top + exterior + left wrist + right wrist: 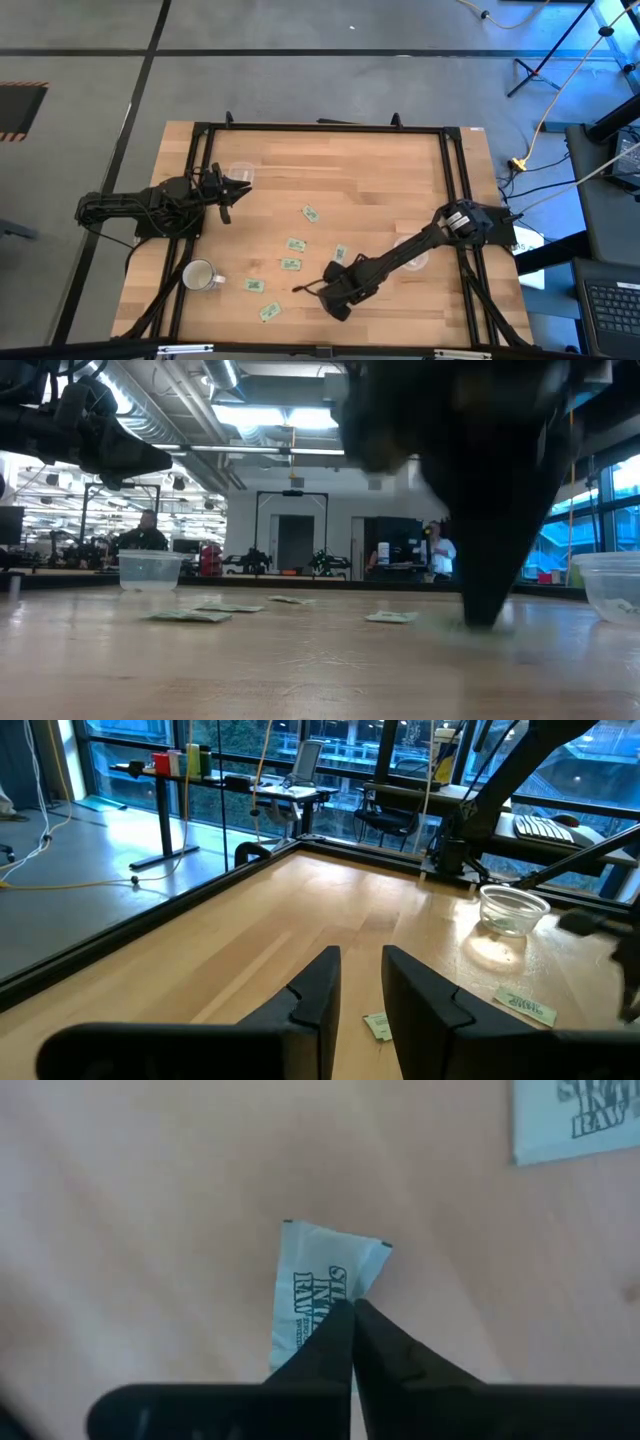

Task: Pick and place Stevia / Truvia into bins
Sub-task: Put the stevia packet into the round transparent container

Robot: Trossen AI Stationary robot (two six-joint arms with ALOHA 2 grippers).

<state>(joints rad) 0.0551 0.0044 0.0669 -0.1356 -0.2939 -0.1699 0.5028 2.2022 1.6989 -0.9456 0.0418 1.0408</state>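
Stevia sachet (320,1285), lying toward the near edge of the worktop (370,180), is pinched at one end by the right gripper (352,1312), its fingers clamped together on the paper. This looks like the grasp step; next would be a clean lift and a carry to the clear bin (412,255) by the right edge (the one beneath that arm). Left gripper (360,985) hovers near the far-left bin (240,172), fingers slightly apart, holding nothing. Other sachets (292,245) lie scattered mid-table.

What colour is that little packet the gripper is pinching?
The packet is pale green-white with dark lettering, clearest in the right wrist view.
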